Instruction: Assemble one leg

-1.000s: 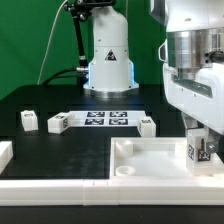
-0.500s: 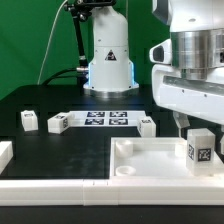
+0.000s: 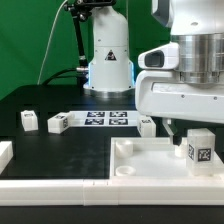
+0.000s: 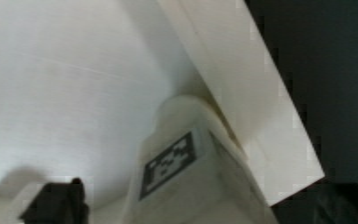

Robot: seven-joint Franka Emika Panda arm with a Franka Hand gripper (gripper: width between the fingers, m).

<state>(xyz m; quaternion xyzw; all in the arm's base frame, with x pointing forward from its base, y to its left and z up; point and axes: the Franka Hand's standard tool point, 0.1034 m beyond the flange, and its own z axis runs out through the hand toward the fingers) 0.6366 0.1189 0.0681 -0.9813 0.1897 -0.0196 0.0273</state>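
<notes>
A leg (image 3: 200,148), a small white block with a black-and-white tag, stands upright in the near right corner of the large white tray-shaped piece (image 3: 150,160). My gripper (image 3: 182,130) hangs just above and slightly to the exterior view's left of it, open and holding nothing. In the wrist view the leg (image 4: 202,160) stands between my spread fingers (image 4: 55,202) without touching the one that shows, beside the tray's raised rim (image 4: 211,50).
Three more legs lie on the black table: two at the exterior view's left (image 3: 29,120) (image 3: 58,124) and one behind the tray (image 3: 147,125). The marker board (image 3: 108,119) lies between them. Another white part (image 3: 5,152) sits at the left edge.
My gripper has let go of the leg. The leg stays standing in the tray's corner.
</notes>
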